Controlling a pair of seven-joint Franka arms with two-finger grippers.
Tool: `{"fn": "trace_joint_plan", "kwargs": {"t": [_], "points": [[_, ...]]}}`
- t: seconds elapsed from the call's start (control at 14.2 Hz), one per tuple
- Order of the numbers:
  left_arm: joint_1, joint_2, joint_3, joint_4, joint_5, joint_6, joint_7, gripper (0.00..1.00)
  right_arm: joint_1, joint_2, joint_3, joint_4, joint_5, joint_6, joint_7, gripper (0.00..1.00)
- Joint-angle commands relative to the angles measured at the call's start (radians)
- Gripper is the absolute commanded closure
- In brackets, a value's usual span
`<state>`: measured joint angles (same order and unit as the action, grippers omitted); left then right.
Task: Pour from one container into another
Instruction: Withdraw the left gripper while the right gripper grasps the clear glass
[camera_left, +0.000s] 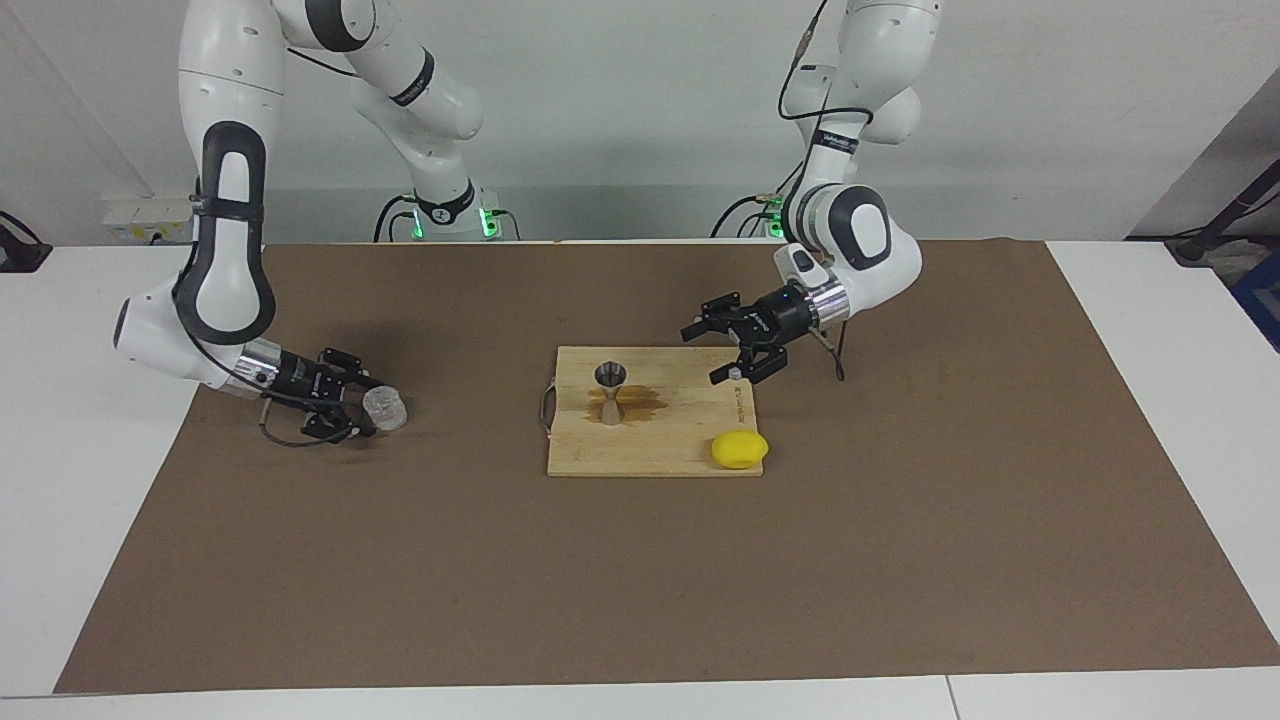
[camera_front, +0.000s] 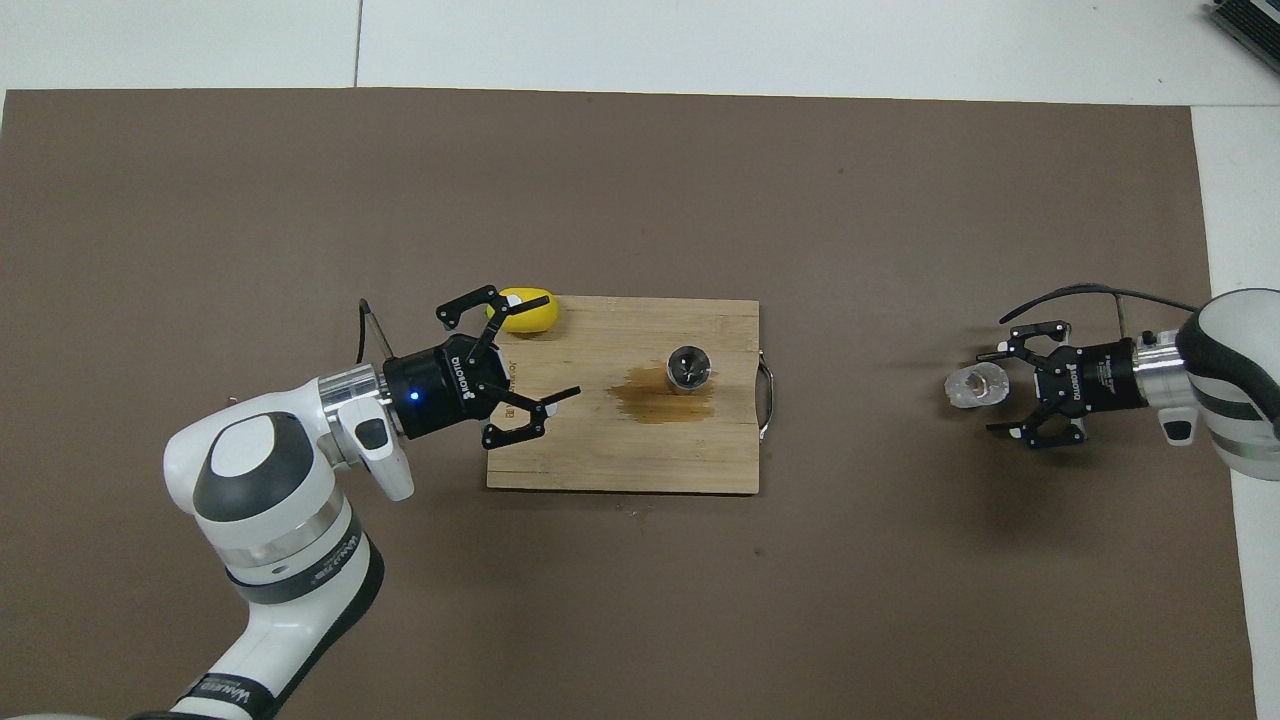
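On the wooden board (camera_left: 655, 440), jigger (camera_left: 610, 392), puddle (camera_left: 630, 402), lemon (camera_left: 740, 449); both pincers gape wide, empty.

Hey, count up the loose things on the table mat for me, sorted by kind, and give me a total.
Glass cup: 1
Steel jigger: 1
Wooden cutting board: 1
Lemon: 1
Total: 4
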<state>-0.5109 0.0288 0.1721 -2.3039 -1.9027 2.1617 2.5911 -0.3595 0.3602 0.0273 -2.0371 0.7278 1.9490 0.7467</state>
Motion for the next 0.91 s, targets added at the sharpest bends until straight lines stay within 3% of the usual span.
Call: {"fn": "trace_joint_plan", "kwargs": {"t": [0.0,0.35,0.56,0.84], "points": [[0.069,-0.088,-0.005,-0.049,0.138,-0.019,-0.028,0.0,0.002,-0.037,0.002,-0.038,0.036,0.002,-0.039,0.17],[0.204,-0.151,-0.002,-0.023,0.458,-0.097,-0.167,0.0,0.002,-0.037,0.006,-0.035,0.067,0.001,-0.024,0.66],[0.325,-0.156,-0.002,0.072,0.719,-0.224,-0.288,0.0,0.004,-0.038,0.008,-0.029,0.073,-0.021,-0.013,0.99],[0.454,-0.156,-0.002,0.207,0.988,-0.321,-0.345,0.0,0.01,-0.092,0.058,-0.028,0.073,-0.013,0.064,1.0]]}}
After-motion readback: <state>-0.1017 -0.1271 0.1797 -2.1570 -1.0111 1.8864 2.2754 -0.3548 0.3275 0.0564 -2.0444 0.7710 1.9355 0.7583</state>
